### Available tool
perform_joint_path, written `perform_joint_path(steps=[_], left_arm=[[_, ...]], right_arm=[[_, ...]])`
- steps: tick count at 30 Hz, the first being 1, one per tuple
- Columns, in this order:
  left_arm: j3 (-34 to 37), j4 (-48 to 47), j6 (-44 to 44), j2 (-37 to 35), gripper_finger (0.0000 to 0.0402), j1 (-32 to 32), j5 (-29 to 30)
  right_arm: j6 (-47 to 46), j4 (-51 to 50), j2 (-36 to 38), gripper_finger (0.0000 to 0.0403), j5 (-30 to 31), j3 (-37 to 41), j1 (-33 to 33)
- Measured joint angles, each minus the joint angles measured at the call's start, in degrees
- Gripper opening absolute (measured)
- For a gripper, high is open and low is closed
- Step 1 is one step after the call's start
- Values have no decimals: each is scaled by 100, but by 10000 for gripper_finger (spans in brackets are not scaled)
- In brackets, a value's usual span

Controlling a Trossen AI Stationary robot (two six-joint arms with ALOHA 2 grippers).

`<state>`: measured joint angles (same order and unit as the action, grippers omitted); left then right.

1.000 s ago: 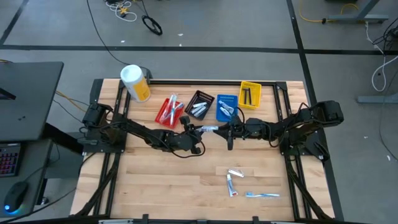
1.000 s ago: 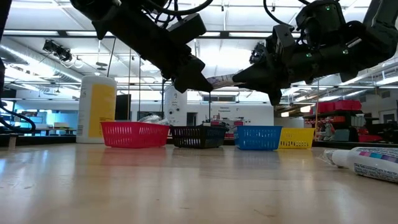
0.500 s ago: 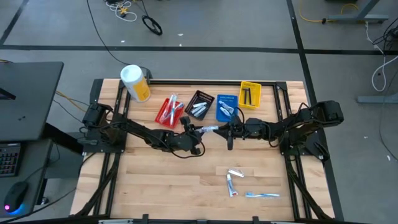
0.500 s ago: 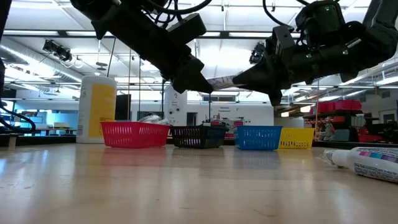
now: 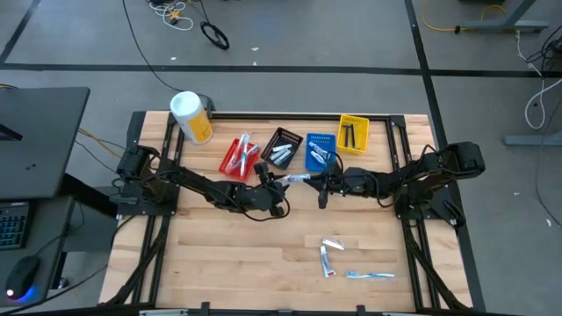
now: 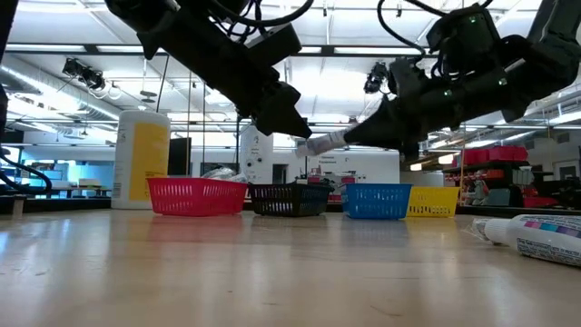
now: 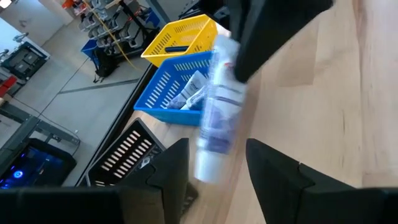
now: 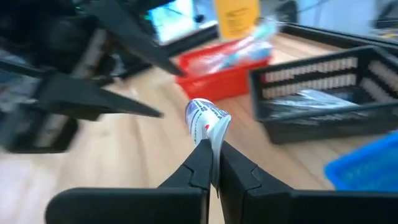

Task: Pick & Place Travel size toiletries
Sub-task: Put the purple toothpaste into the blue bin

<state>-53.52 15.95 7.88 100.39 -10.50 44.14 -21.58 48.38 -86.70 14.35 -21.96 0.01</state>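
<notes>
1. Small white tube [image 6: 320, 143]: hanging in mid-air above the worktop [image 5: 263, 254], near the blue bin [image 5: 320, 151].
2. Right pincer [image 8: 215, 163]: pinching the tube's flat end.
3. Left pincer [image 7: 214, 163]: standing spread, tube between its fingers, untouched.
4. Advice: keeping the pinch firm while carrying.

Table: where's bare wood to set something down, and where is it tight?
Free: the table's whole near-left stretch, from the left arm down to the front edge, and the strip right of the yellow bin. Crowded: the bin row at the back, the mid-table handover where the right gripper pinches a tube, and the near-right toiletries.
</notes>
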Motion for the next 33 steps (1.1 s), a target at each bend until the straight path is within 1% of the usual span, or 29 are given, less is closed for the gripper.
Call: perform_joint_path(steps=[4,10,15,17,24,28,30,33], left_arm=[[0,0,-13,-1,167,2,11],[0,-3,-149,-1,167,2,13],[0,-9,-269,-1,167,2,-31],[0,-16,-269,0,167,2,-66],[0,-20,-304,-1,167,2,-146],[0,-20,-312,-1,167,2,-155],[0,-20,-314,-1,167,2,-157],[0,-20,-315,-1,167,2,-157]], right_arm=[[1,-353,0,17,757,0,0],[27,-535,2,17,1871,0,13],[413,-857,2,17,2795,0,13],[445,-985,2,17,3055,0,11],[409,-1128,2,17,3395,0,17],[408,-1420,4,17,3559,0,15],[343,-1707,4,17,3527,0,1],[41,-2057,4,17,3220,0,-36]])
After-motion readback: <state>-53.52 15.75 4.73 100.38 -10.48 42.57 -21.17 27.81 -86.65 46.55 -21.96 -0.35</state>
